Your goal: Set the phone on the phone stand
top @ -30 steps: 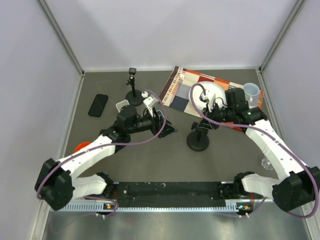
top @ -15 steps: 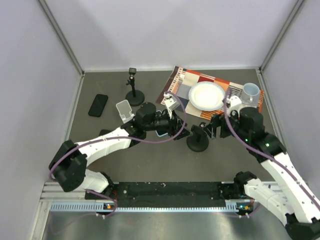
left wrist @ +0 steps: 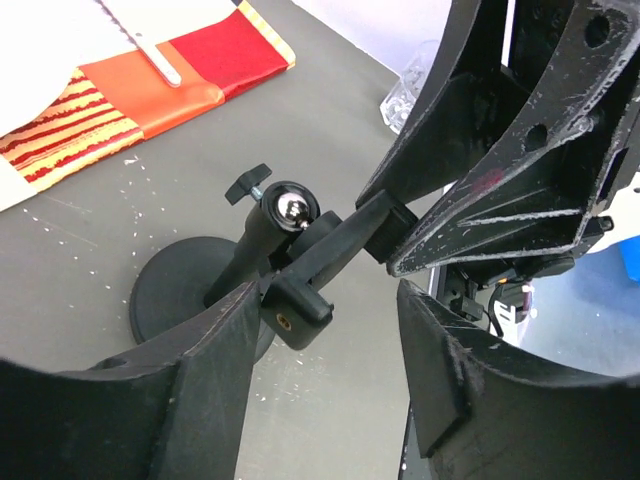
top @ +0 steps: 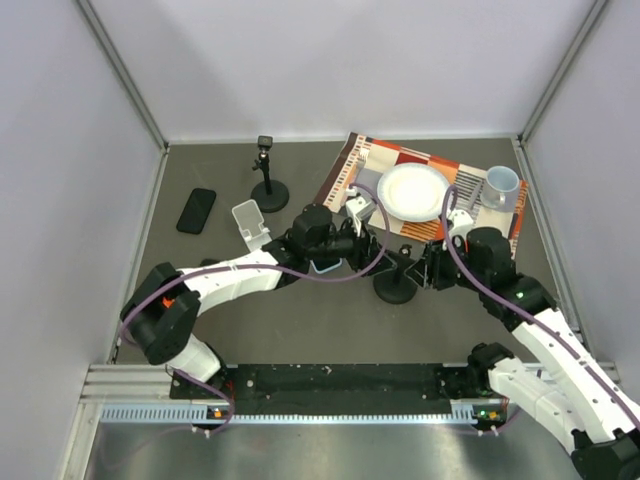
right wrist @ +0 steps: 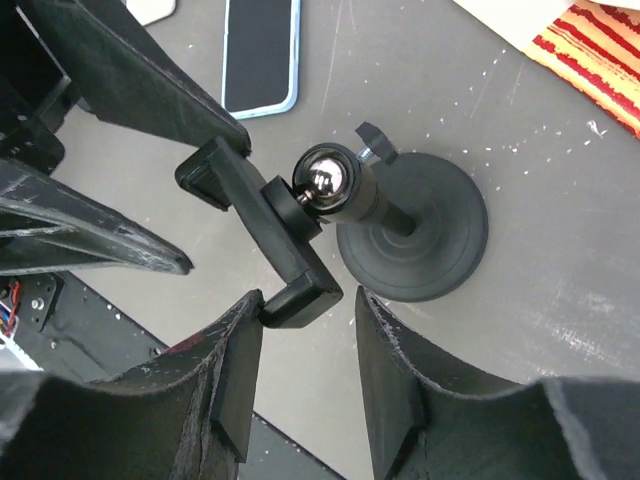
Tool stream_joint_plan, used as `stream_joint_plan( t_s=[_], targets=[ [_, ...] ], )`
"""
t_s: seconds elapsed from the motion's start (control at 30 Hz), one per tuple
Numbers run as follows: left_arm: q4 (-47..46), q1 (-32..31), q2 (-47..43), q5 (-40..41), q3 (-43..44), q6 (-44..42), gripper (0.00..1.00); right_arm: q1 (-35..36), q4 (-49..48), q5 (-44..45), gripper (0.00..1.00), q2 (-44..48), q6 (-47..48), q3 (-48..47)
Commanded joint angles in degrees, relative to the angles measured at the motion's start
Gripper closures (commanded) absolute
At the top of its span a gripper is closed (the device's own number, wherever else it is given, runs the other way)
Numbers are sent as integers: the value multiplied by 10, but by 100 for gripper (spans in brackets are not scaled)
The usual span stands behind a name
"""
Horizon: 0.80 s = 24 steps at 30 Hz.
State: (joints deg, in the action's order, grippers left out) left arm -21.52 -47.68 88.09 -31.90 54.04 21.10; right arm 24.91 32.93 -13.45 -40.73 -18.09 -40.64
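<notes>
A: Looking from the far left first, where is the phone, seen from the jaws?

B: A black phone [top: 197, 210] lies flat, well apart from both pairs of jaws, out behind the left gripper [left wrist: 325, 310]. The white stand [top: 248, 222] is near it, a little closer to the jaws but also behind them, and it carries nothing. A blue-edged phone [right wrist: 260, 50] lies flat close below the left fingers [right wrist: 130, 90]. I cannot tell which phone the task means.

A: And the jaws themselves?

B: Both pairs are spread and pinch nothing. They face each other. Between them is the clamp [right wrist: 270, 230] of a black pole [right wrist: 420, 235], sitting on a ball [right wrist: 322, 180]. One end of the clamp is inside the left jaws. The other end is inside the jaws of the right gripper [right wrist: 308, 300], very near one finger.

A: What could go wrong from here?

B: I think there are three risks. If either pair closes or pushes, the clamp may swing on the ball, or the pole may tip, because only its round base holds it. A tipping pole could fall on the blue-edged phone below the left jaws. The fingers of the two grippers are also very close together, so a small move forward could knock them against each other. And this pole is not the white stand, so work here takes both jaws away from the stand and the black phone.
</notes>
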Motion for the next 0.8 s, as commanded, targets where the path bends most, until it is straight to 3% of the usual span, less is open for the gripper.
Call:
stream_joint_plan(
  t_s=[0.0,0.07,0.13,0.17,0.2,0.27,0.5,0.63,0.77],
  targets=[
    [-33,-13,9,32,29,0,43,2,-65,-2,59,-12,-5,4],
    [-24,-21,16,57,33,-7,48,1,-80,11,58,-12,-3,8],
    [-20,-25,20,71,37,-9,55,1,-87,23,65,-16,4,9],
    [-24,-27,20,77,36,-7,58,2,-88,27,72,-18,8,7],
    [-27,-27,21,80,36,-6,61,2,-90,34,86,-20,10,8],
    [-38,-31,23,90,37,-4,68,2,-111,68,99,-23,20,15],
    [-85,-35,40,114,65,22,98,2,-276,131,100,-38,78,60],
    [-95,-36,49,133,79,19,100,2,-369,131,100,-54,124,83],
    [-99,-36,71,139,101,19,100,-1,-403,130,100,-93,161,77]
  ],
)
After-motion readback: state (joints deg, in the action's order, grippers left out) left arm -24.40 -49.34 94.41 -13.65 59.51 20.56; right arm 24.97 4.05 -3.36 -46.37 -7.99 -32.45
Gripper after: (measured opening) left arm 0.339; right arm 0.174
